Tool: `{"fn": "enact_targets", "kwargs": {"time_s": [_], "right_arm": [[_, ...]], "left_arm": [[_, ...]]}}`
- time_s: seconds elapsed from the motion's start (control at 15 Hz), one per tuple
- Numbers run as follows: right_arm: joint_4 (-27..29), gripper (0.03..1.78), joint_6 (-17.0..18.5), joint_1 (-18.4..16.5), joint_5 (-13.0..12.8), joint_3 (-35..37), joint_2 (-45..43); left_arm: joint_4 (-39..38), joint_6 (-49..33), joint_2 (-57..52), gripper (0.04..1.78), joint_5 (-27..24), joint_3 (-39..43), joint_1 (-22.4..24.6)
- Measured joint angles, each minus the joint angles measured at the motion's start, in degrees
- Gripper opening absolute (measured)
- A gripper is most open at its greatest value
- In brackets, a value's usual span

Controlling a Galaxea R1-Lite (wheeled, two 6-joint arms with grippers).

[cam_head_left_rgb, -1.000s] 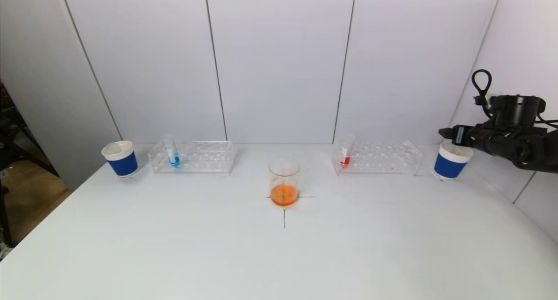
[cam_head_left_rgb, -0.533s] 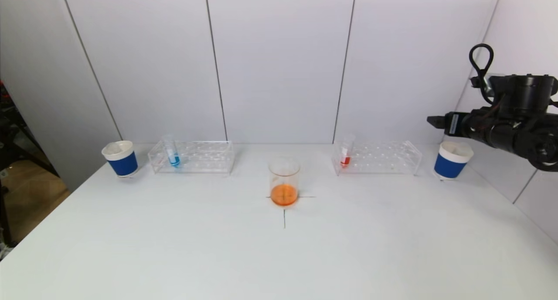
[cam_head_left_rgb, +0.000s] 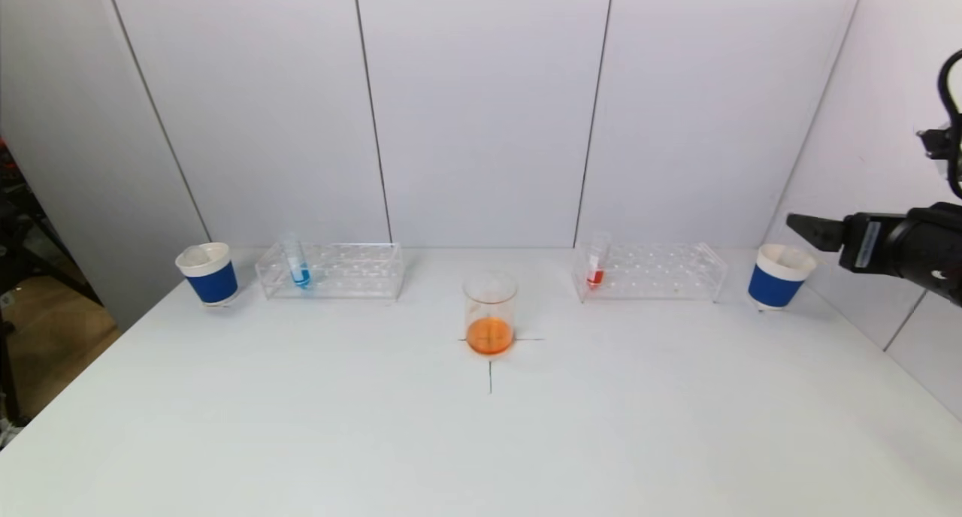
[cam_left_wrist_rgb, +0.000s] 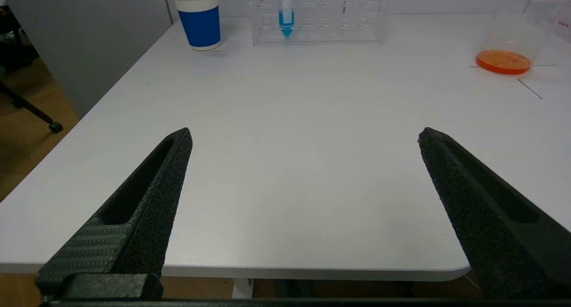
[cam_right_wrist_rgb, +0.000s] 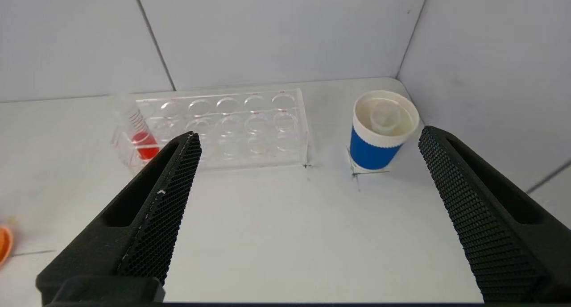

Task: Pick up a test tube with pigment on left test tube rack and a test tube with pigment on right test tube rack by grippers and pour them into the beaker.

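Observation:
A clear beaker with orange liquid stands at the table's middle. The left rack holds one test tube with blue pigment, also seen upright in the left wrist view. The right rack holds one test tube with red pigment at its inner end. My right gripper hovers open and empty at the far right, above and beside the right cup. My left gripper is open and empty over the table's front edge, out of the head view.
A blue-and-white paper cup stands left of the left rack. Another cup stands right of the right rack with a pale tube inside. A wall closes the right side. Black cross marks lie by the beaker.
The right arm rose above the right cup, then drew back to the right and slightly down. Tubes, racks, cups and beaker have not moved.

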Motion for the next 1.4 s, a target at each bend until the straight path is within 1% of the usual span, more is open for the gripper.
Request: {"fn": "enact_targets", "kwargs": {"time_s": [0.33,0.53,0.67,0.73,0.87,1.13,1.2,1.27,1.4], "right_arm": [[0.41,1.78,-0.12,-0.02,0.63,13.52,-19.24],[1.3,1.78,-0.34,0.28,2.23,21.31,-31.29],[2.99,1.78,-0.59,0.38,2.95,25.86,-39.67],[4.8,1.78,-0.67,0.41,3.11,27.51,-43.86],[10.86,1.78,-0.8,0.46,3.44,29.61,-53.14],[28.43,1.78,-0.94,0.52,4.96,31.66,-72.5],[31.46,1.78,-0.95,0.52,5.27,32.5,-75.75],[32.79,1.78,-1.08,0.51,5.49,34.05,-78.12],[30.12,1.78,-2.5,0.46,5.45,37.61,-80.59]], "left_arm": [[0.0,0.0,0.0,1.77,0.01,0.0,-0.04],[0.0,0.0,0.0,1.77,0.0,0.0,0.0],[0.0,0.0,0.0,1.77,0.01,0.0,0.0],[0.0,0.0,0.0,1.77,0.01,0.0,-0.01],[0.0,-0.02,0.0,1.77,0.01,0.0,0.02],[0.0,0.0,0.0,1.77,0.01,0.0,0.0],[0.0,0.0,0.0,1.77,0.01,0.0,0.0],[0.0,0.0,0.0,1.77,0.01,0.0,0.0],[0.0,0.0,0.0,1.77,0.01,0.0,-0.01]]}}
